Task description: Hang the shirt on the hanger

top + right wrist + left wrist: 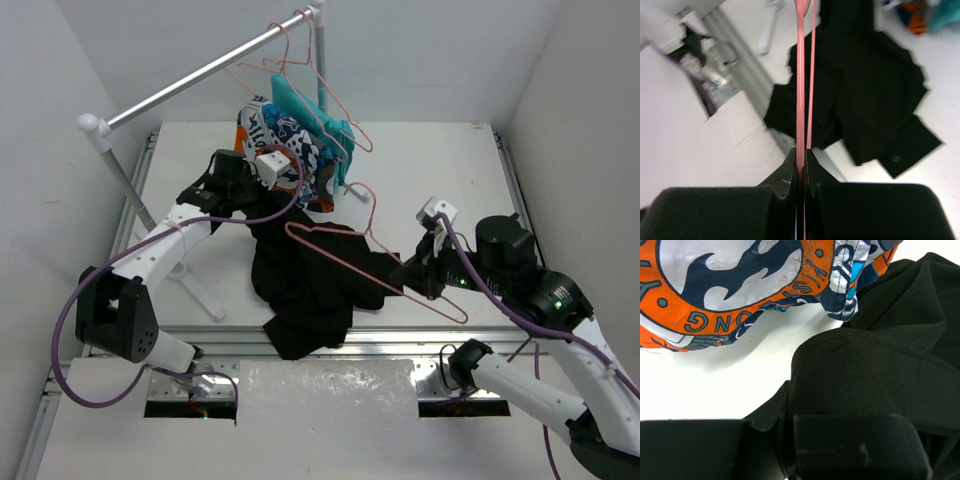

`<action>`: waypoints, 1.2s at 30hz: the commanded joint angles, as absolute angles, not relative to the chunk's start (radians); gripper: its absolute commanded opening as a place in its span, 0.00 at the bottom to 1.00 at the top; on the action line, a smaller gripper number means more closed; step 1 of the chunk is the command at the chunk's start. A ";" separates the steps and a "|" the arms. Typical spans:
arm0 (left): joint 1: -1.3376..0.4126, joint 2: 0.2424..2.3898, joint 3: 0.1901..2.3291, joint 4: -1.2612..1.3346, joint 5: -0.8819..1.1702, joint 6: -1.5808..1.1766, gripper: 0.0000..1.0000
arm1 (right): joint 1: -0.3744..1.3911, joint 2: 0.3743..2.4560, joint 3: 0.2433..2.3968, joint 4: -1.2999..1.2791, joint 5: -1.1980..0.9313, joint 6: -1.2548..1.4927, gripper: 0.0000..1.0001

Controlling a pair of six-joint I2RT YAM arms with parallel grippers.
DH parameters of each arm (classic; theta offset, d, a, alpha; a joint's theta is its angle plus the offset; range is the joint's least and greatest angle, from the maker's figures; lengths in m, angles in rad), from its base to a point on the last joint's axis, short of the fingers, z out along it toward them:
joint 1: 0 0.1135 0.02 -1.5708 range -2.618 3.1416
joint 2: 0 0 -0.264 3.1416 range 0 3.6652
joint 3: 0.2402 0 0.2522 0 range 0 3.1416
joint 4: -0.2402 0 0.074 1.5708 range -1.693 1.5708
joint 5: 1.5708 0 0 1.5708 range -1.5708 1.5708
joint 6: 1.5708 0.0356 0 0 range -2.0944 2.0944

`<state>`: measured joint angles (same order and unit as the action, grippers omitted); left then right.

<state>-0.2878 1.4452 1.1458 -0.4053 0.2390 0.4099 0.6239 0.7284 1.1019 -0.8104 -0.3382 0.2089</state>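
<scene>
Your right gripper (801, 167) is pressed tight on the thin pink wire of the hanger (800, 90), whose frame is held in the air above the shirt (310, 290), a crumpled black heap on the table (440, 170) toward its near edge. Your left gripper (782, 426) appears to pinch a fold of that black cloth, close beside the patterned garment (740, 280). Watch three things. The wire can swivel in so narrow a pinch once cloth drags on it. You cannot see the neck opening, so the hanger's arm may enter a sleeve or merely slide over the fabric. And a lift by the left arm could catch the patterned garment's edge and pull it along
</scene>
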 commanded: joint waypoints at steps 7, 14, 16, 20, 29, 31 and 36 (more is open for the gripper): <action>-0.284 1.416 1.186 -0.411 0.244 0.390 0.00 | 0.626 0.839 0.971 -0.585 -0.532 0.247 0.00; -0.284 1.368 1.160 -0.457 0.287 0.405 0.00 | 0.629 0.922 0.914 -0.381 -0.316 0.230 0.00; -0.285 1.359 1.161 -0.474 0.308 0.405 0.00 | 0.629 0.946 0.916 -0.339 -0.307 0.238 0.00; -0.285 1.353 1.177 -0.514 0.367 0.397 0.00 | 0.632 1.011 0.913 -0.270 -0.261 0.256 0.00; -0.294 1.307 1.267 -0.643 0.541 0.413 0.03 | 0.681 1.106 0.907 -0.181 -0.232 0.210 0.00; -0.298 1.299 1.301 -0.716 0.575 0.446 0.03 | 0.698 1.115 0.922 -0.153 -0.198 0.193 0.00; -0.299 1.263 1.336 -0.808 0.520 0.474 0.03 | 0.713 1.123 0.963 -0.146 -0.048 0.164 0.00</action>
<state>-0.2897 1.3128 1.2903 -0.7483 0.5072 0.4442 0.7101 1.1290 0.9047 -0.2317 -0.1711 0.1978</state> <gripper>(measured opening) 0.028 0.013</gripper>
